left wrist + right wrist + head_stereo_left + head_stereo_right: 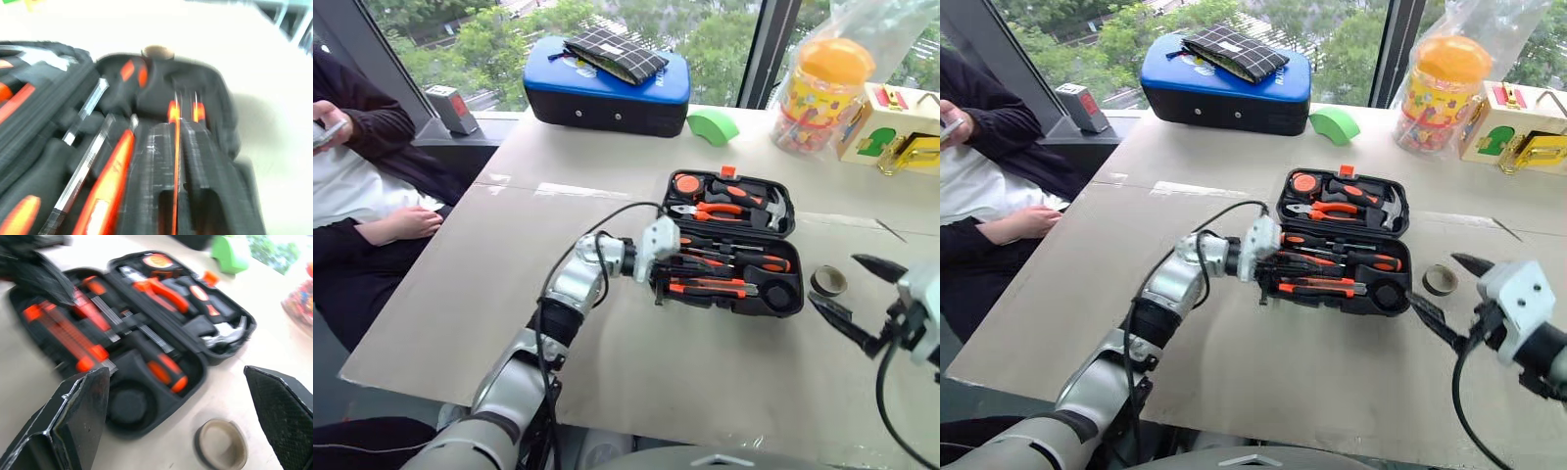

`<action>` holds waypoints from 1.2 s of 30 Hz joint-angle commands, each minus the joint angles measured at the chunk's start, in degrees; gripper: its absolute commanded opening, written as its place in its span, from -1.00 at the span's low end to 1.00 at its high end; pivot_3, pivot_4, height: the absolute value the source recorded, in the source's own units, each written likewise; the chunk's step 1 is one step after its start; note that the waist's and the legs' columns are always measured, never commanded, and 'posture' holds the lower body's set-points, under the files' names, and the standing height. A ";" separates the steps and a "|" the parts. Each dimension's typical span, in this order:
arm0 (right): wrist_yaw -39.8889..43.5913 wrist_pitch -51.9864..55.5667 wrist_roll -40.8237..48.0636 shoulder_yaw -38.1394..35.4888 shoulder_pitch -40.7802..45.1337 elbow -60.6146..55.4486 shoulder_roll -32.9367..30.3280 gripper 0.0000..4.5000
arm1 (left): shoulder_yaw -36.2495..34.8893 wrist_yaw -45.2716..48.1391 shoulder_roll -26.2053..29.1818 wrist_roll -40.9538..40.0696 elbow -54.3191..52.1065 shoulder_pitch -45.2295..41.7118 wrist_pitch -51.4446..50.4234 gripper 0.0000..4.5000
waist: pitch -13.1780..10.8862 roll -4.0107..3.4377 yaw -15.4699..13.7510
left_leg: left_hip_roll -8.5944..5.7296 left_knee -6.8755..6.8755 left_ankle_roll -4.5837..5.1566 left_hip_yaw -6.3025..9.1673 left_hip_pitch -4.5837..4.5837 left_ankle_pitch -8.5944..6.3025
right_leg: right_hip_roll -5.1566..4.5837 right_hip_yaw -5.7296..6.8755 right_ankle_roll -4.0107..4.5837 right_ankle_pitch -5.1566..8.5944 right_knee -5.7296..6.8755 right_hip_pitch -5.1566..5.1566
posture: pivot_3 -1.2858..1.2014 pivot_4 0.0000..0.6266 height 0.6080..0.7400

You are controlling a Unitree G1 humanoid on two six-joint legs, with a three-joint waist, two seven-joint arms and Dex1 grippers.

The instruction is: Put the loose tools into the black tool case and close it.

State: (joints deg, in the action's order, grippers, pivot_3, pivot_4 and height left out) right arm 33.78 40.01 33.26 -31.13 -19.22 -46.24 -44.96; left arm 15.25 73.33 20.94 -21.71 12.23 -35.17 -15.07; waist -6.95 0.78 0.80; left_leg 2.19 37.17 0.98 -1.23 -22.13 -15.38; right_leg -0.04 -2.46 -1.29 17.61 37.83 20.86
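Tool case (734, 240) lies open on the table (460, 294), screwdrivers and knife in its recesses.
Left tool (666, 274) hovers at its left edge, grip unclear; tape roll (828, 282) lies just right; right tool (852, 289), fingers spread, beside it.
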 commanded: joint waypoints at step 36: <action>7.06 43.19 14.16 21.52 39.86 7.76 -13.48 -0.97 | -10.76 -6.47 16.55 -16.28 -36.74 17.62 -18.36 0.99 | -0.51 0.07 0.10 | 0.13 -0.18 0.02 0.08 0.17 -0.01 | -0.04 -0.15 -0.01 0.01 -0.17 -0.14 | 0.03 -0.52 1.00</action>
State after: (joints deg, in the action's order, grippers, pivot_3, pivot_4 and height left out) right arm 41.62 81.95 45.75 -10.71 19.57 -36.25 -59.40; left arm 5.98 64.59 36.29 -36.33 -22.10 -17.76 -34.51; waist -7.46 0.86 0.90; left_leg 2.31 36.99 0.99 -1.17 -21.95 -15.39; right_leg -0.10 -2.61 -1.29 17.62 37.66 20.72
